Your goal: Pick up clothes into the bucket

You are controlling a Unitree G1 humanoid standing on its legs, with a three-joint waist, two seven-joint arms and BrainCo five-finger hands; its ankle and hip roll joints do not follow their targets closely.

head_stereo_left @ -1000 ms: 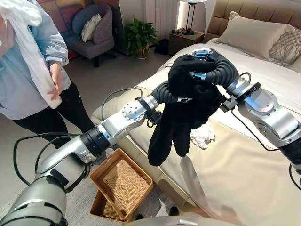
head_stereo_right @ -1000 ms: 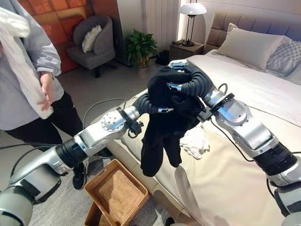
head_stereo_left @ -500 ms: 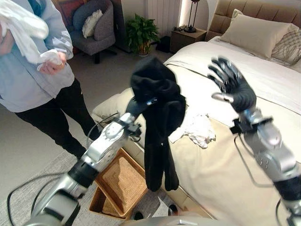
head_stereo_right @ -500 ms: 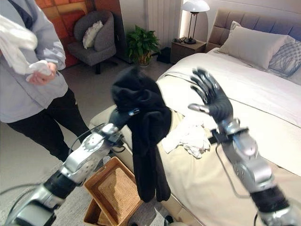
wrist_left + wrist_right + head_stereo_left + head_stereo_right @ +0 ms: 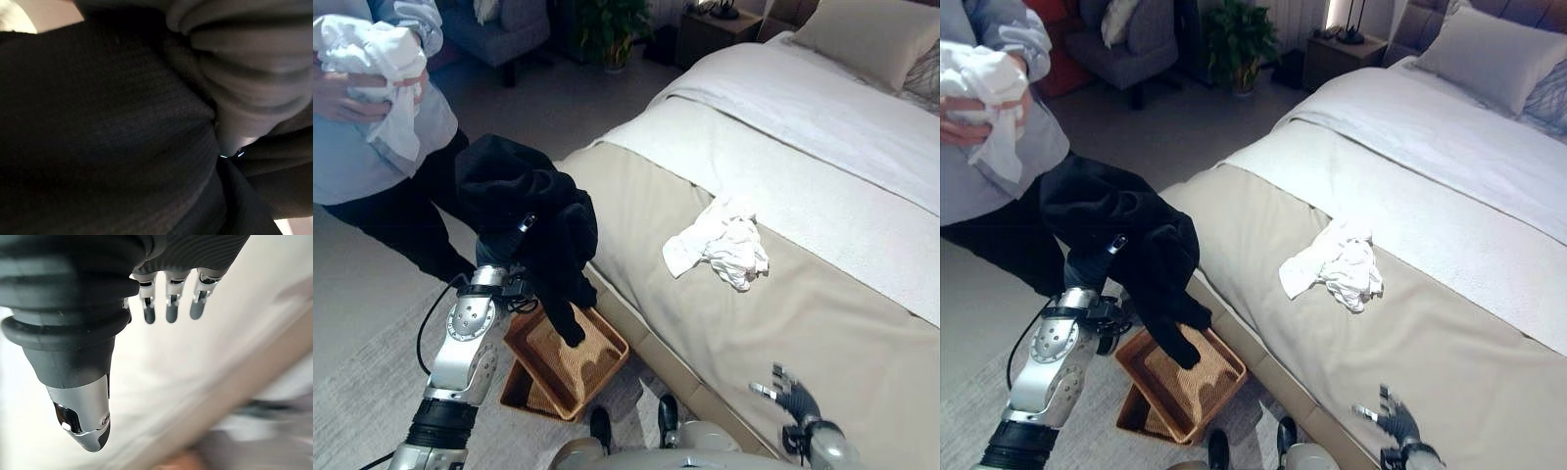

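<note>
A black garment (image 5: 529, 220) hangs bunched over my left hand (image 5: 244, 73), raised at the left, beside the bed. Its lower end dangles just above the brown wicker basket (image 5: 578, 362) on the floor; whether it touches the basket I cannot tell. A silver-tipped finger of that hand shows against the cloth. A crumpled white garment (image 5: 720, 240) lies on the beige bedcover. My right hand (image 5: 791, 397) is low at the bottom right, over the bed's near edge, fingers (image 5: 168, 306) straight and holding nothing.
A person (image 5: 372, 147) stands at the left, close to my left arm, holding white cloth (image 5: 372, 54). A second wicker piece (image 5: 519, 392) lies under the basket. The bed (image 5: 822, 176) takes up the right side, with an armchair and a plant at the back.
The camera has tilted down. My left arm has swung left and down with the black garment, to just above the basket. My right hand has dropped from about chest height to the bed's near edge.
</note>
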